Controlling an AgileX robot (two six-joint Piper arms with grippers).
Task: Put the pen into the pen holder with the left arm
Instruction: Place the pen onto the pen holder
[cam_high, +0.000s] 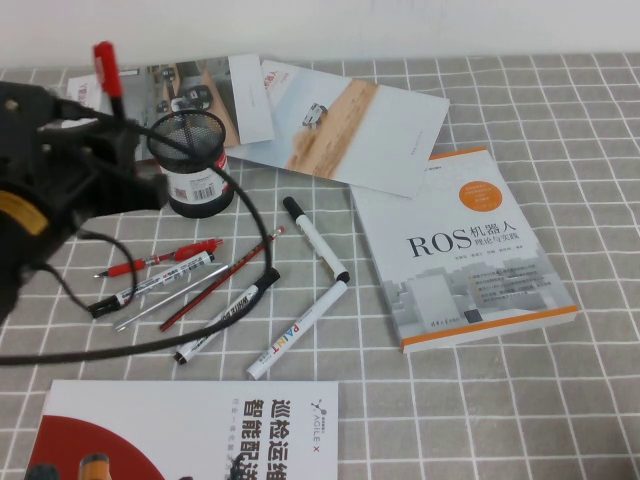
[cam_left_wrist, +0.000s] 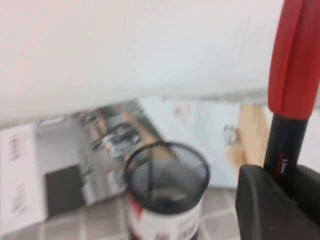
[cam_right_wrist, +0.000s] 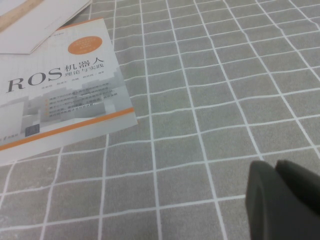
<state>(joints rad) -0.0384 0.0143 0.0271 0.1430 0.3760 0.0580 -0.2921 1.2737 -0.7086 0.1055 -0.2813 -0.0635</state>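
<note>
Beside pen holder (cam_high: 193, 160) | L hand (cam_high: 118, 118) raised, grips pen (cam_high: 107, 67) | R hand (cam_right_wrist: 285, 200) low

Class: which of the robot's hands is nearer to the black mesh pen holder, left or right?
Left. The left hand, gripping the pen, is raised just left of the pen holder. The right hand hangs over bare tablecloth beyond the ROS book, outside the high view.

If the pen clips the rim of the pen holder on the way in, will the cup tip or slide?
Probably slides or rocks: the pen holder is see-through mesh, likely light. Its solid base should resist tipping. The left pincer holds the pen upright beside it; the right pincer hangs over bare cloth.
</note>
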